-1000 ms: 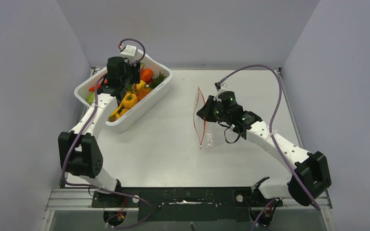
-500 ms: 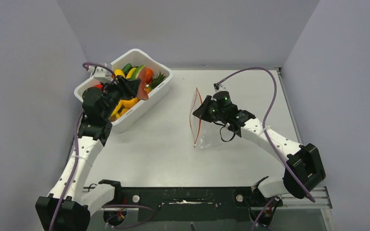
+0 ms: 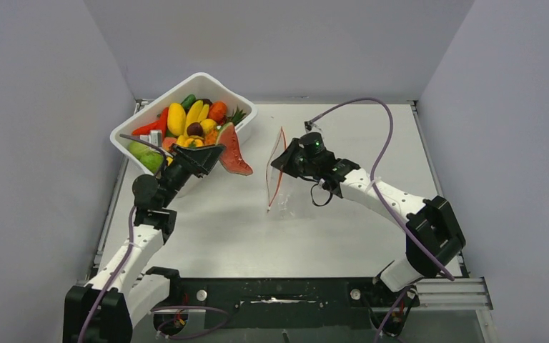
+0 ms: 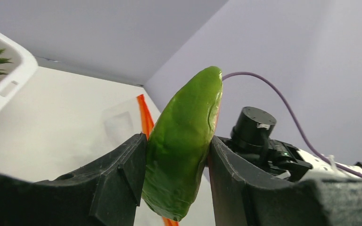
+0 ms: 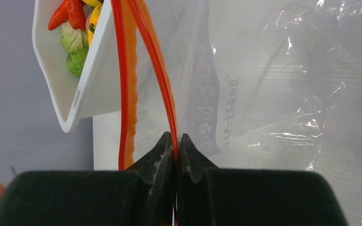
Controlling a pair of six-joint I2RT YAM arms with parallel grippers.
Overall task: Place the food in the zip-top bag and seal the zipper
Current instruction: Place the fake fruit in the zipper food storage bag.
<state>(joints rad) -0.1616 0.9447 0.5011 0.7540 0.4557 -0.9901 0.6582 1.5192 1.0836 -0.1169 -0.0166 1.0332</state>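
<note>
My left gripper [image 3: 218,155] is shut on a toy watermelon slice [image 3: 233,151], red flesh up in the top view. In the left wrist view its green rind [image 4: 184,141] is pinched upright between the black fingers [image 4: 122,174]. The slice hangs just right of the tub, left of the zip-top bag [image 3: 283,191]. My right gripper [image 3: 284,160] is shut on one lip of the red zipper [image 5: 162,84] and holds the bag's mouth open toward the left; the other lip [image 5: 122,94] bows away. The clear bag body [image 5: 287,94] looks empty. More food [image 3: 186,118] lies in the tub.
The white rectangular tub [image 3: 237,107] stands at the back left, holding bananas, red chili peppers, a plum, green pieces and other toy food. Grey walls close in on the left, back and right. A purple cable [image 3: 372,114] arcs above the right arm.
My left arm has come out of the tub with the watermelon slice and swung right toward the bag. My right gripper has shifted the bag leftward, mouth still pinched.
</note>
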